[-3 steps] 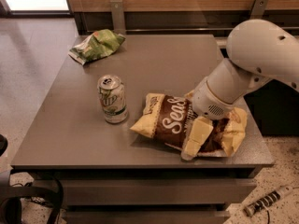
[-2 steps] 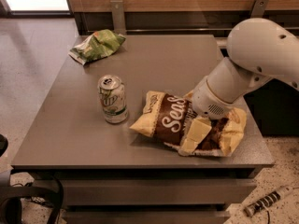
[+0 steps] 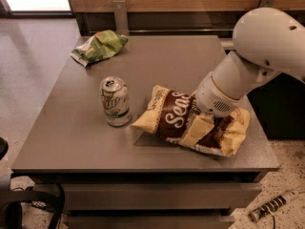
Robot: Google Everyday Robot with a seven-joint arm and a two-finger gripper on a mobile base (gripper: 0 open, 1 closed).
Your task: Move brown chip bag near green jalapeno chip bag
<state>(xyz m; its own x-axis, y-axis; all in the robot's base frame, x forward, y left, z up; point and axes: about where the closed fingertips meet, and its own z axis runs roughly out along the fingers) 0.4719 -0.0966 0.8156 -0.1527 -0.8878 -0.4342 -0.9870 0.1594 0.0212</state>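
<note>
The brown chip bag (image 3: 174,116) lies on the front right part of the grey table (image 3: 81,137). It has a dark brown middle with white script and pale yellow ends. My gripper (image 3: 196,131) reaches down from the right and is shut on the bag's middle; one pale finger (image 3: 193,130) lies across its front. The bag's left end is tilted slightly off the table, with a shadow beneath it. The green jalapeno chip bag (image 3: 99,46) lies wrinkled at the table's far left corner, well away from the brown bag.
A green-and-white soda can (image 3: 115,101) stands upright just left of the brown bag, between the two bags. My white arm (image 3: 259,46) stretches over the table's right edge. A wooden wall runs behind the table. Cables lie on the floor.
The brown bag's left end has risen slightly and shifted a little to the left with the gripper on it. The can and the green bag have not moved.
</note>
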